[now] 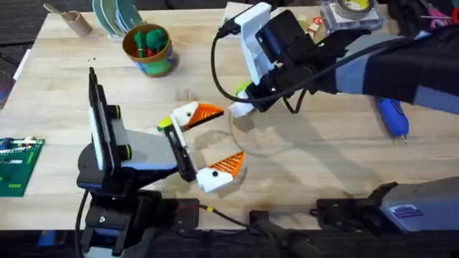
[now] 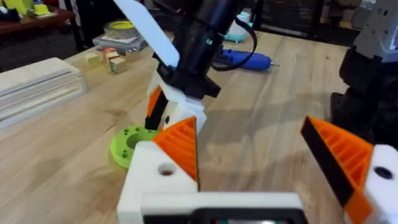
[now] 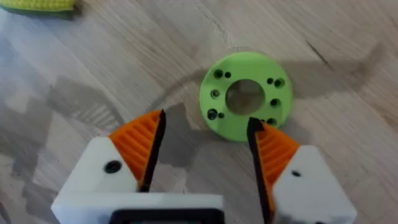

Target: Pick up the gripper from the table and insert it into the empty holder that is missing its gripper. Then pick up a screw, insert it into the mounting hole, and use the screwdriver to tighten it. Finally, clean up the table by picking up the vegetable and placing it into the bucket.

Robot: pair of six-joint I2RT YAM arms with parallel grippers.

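Note:
My left gripper (image 1: pixel 231 134) (image 2: pixel 261 155) stands open at the table's middle, an orange ribbed tip on each white mount. One mount's face has a small round mounting hole (image 2: pixel 165 170). My right gripper (image 1: pixel 242 100) (image 3: pixel 205 149) reaches in from the right and hangs open just above a flat green disc with holes (image 3: pixel 244 96) (image 2: pixel 127 146), nothing between its tips. No loose gripper or screw is in view. The blue screwdriver (image 1: pixel 393 118) (image 2: pixel 242 60) lies at the right. One end of the yellow vegetable (image 3: pixel 37 5) shows near the disc. The bucket (image 1: pixel 147 46) stands at the back left with a green toy inside.
A green brick plate (image 1: pixel 18 165) lies at the left edge. Stacked plates (image 1: pixel 115 14) and a wooden piece (image 1: pixel 68 20) sit at the back left. A clear box with a tape roll (image 1: pixel 351 14) (image 2: pixel 121 28) is at the back right.

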